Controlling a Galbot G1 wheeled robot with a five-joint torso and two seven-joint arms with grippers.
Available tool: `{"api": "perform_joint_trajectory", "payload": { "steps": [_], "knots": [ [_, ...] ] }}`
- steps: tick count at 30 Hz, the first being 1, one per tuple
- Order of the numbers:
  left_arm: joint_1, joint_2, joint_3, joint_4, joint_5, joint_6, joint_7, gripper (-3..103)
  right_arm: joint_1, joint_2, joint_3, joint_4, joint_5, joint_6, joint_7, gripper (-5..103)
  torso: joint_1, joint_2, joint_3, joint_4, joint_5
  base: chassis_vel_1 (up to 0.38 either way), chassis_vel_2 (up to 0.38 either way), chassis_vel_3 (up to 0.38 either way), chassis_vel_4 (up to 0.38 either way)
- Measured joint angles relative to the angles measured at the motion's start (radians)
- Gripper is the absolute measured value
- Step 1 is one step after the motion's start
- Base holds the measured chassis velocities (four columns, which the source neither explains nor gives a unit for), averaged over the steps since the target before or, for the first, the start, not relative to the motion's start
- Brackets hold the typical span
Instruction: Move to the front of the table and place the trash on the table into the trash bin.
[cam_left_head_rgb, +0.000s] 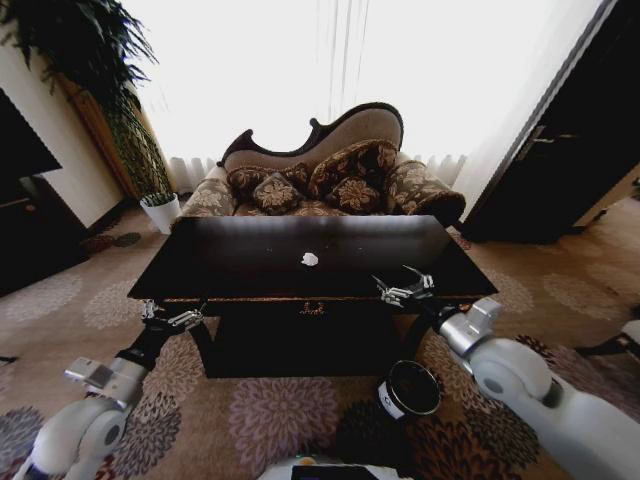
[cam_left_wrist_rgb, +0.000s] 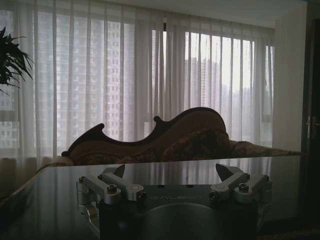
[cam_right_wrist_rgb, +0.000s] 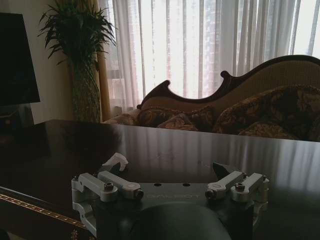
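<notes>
Both tools, left and right, hover spread at the black worktop; white paper scrap mid-top; labelled bin upright below.

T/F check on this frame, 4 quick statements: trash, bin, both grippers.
1. A white paper scrap lies on the table. True.
2. The trash bin stands on the tabletop. False: it is on the carpet by the table's front right corner.
3. The right gripper holds the scrap. False: its fingers are open and empty, at the table's front right edge.
4. The left gripper is open, at the table's front left corner. True.
</notes>
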Motion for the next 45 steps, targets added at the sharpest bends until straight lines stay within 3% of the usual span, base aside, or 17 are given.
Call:
{"api": "perform_joint_trajectory", "payload": {
  "steps": [3, 6, 7, 10, 12, 15, 26, 33, 45],
  "knots": [
    [0.000, 0.000, 0.000, 0.000, 0.000, 0.000, 0.000, 100, 0.107, -0.010, -0.095, -0.028, 0.025, -0.016, 0.019, 100, 0.000, 0.000, 0.000, -0.0001, 0.0000, 0.000, 0.000, 0.000, 0.000],
    [0.000, 0.000, 0.000, 0.000, 0.000, 0.000, 0.000, 100, 0.300, -0.008, -0.284, -0.087, 0.043, -0.033, 0.041, 100, 0.000, 0.000, 0.000, 0.0001, 0.0000, 0.000, 0.000, 0.000, 0.000],
    [0.000, 0.000, 0.000, 0.000, 0.000, 0.000, 0.000, 100, 0.300, -0.008, -0.284, -0.087, 0.043, -0.033, 0.041, 100, 0.000, 0.000, 0.000, 0.0001, 0.0000, 0.000, 0.000, 0.000, 0.000],
    [0.000, 0.000, 0.000, 0.000, 0.000, 0.000, 0.000, 100, 0.492, 0.018, -0.467, -0.135, 0.055, -0.052, 0.061, 100, 0.000, 0.000, 0.000, 0.0000, -0.0001, 0.000, 0.000, 0.000, 0.000],
    [0.000, 0.000, 0.000, 0.000, 0.000, 0.000, 0.000, 100, 0.527, 0.025, -0.497, -0.143, 0.055, -0.054, 0.064, 100, 0.000, 0.000, 0.000, 0.0000, -0.0002, 0.000, 0.000, 0.000, 0.000],
    [0.000, 0.000, 0.000, 0.000, 0.000, 0.000, 0.000, 100, 0.683, 0.077, -0.647, -0.188, 0.061, -0.070, 0.085, 100, 0.000, 0.000, 0.000, 0.0003, -0.0001, 0.000, 0.000, 0.000, 0.000],
    [0.000, 0.000, 0.000, 0.000, 0.000, 0.000, 0.000, 100, 0.839, 0.150, -0.833, -0.320, 0.035, -0.076, 0.084, 100, 0.000, 0.000, 0.000, -0.0001, 0.0000, 0.000, 0.000, 0.000, 0.000],
    [0.000, 0.000, 0.000, 0.000, 0.000, 0.000, 0.000, 100, 1.034, 0.238, -0.998, -0.416, 0.028, -0.077, 0.089, 100, 0.000, 0.000, 0.000, 0.0003, -0.0003, 0.000, 0.000, 0.000, 0.000],
    [0.000, 0.000, 0.000, 0.000, 0.000, 0.000, 0.000, 100, 1.131, 0.305, -1.101, -0.480, 0.019, -0.079, 0.095, 100, 0.000, 0.000, 0.000, 0.0000, -0.0002, 0.000, 0.000, 0.000, 0.000]
  ]
}}
